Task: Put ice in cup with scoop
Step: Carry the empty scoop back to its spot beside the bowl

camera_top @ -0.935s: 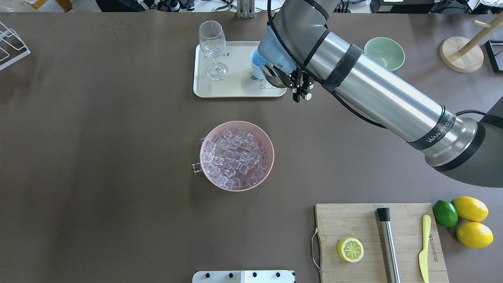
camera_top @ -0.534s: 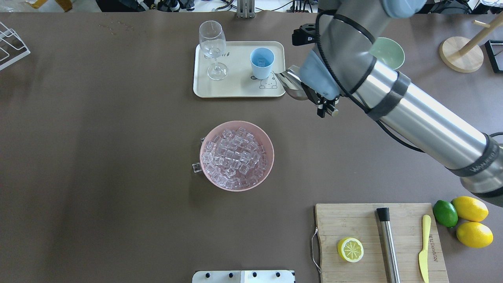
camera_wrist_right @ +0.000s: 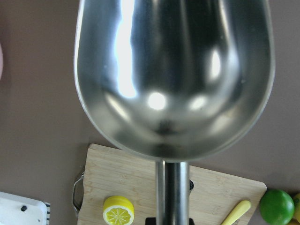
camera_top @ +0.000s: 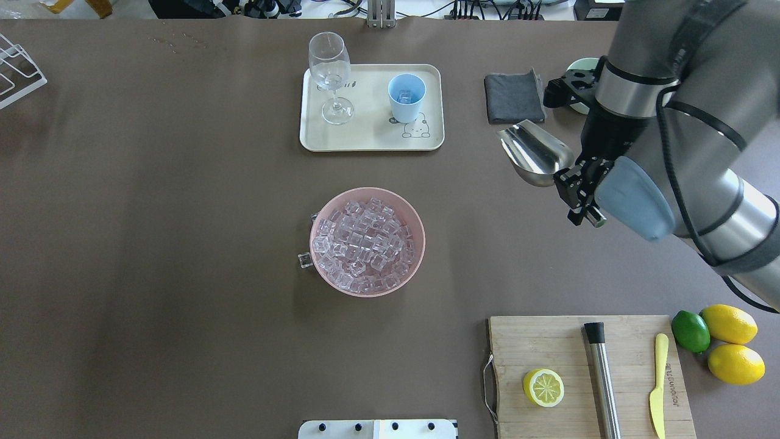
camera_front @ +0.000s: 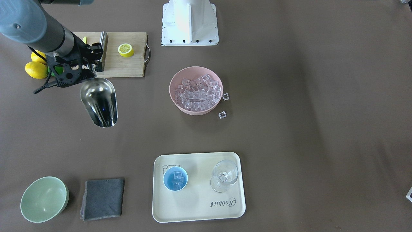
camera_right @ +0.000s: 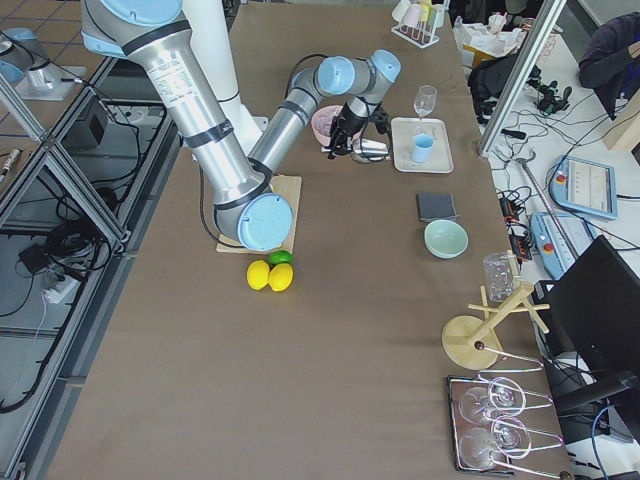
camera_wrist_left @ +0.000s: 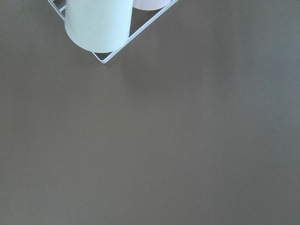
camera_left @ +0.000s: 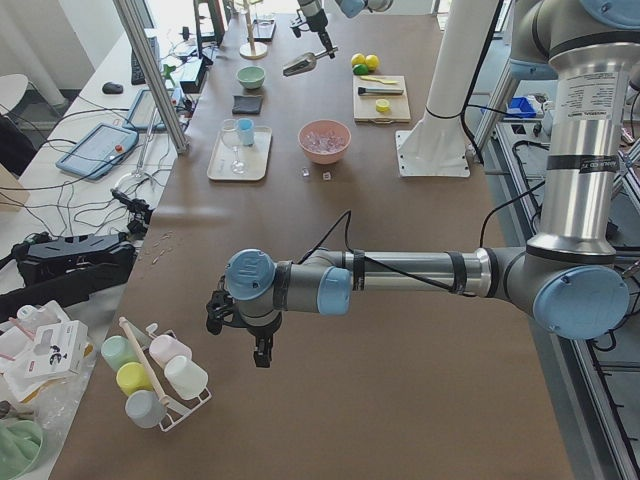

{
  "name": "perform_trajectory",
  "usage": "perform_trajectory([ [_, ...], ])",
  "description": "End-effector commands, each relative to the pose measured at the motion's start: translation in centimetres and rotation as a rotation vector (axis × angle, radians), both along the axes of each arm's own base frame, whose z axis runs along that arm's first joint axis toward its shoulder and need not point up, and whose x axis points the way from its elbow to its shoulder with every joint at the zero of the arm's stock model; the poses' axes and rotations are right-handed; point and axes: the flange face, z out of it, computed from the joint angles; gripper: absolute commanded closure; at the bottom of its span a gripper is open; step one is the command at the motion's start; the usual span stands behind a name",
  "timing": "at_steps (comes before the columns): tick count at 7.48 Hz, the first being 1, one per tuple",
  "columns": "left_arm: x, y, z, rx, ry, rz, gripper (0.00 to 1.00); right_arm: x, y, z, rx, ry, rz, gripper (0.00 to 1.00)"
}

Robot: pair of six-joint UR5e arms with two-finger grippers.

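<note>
Ice (camera_front: 177, 176) inside cup (camera_front: 167, 183), clearest in the front-facing view

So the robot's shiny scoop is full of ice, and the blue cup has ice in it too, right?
Not quite. The scoop is empty, as the right wrist view shows. The blue cup does have ice in it.

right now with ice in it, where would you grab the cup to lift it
Grip the cup by its outer wall, below the rim, coming level from the side away from the glass. It stands upright with ice inside, so a finger over the rim would probably hit cubes.
</note>
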Motion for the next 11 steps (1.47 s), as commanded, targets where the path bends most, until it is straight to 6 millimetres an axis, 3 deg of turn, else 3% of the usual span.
perform_trajectory([
  [1,-1.5,1.4,0.6,-0.031,0.038,-0.029,0.02,3.8,4.1,6.3,-0.018,0.08,0.187,1.0],
  [2,-1.5,1.7,0.8,-0.033,0.04,-0.028,0.02,3.2,4.0,10.0,-0.037,0.061,0.257,1.0],
  [4,-1.7,1.7,0.2,-0.029,0.038,-0.032,0.02,-1.6,5.3,13.6,-0.069,0.046,0.262,1.0],
  [5,-1.7,1.8,0.0,-0.036,0.037,-0.033,0.02,-4.1,5.9,14.5,-0.085,0.045,0.254,1.0],
  [7,-1.4,1.7,0.1,-0.038,0.034,-0.027,0.02,-6.8,6.7,15.6,-0.08,0.053,0.247,1.0],
  [11,-1.3,1.7,0.2,-0.041,0.034,-0.025,0.02,-8.3,5.9,17.9,-0.058,0.036,0.301,1.0],
])
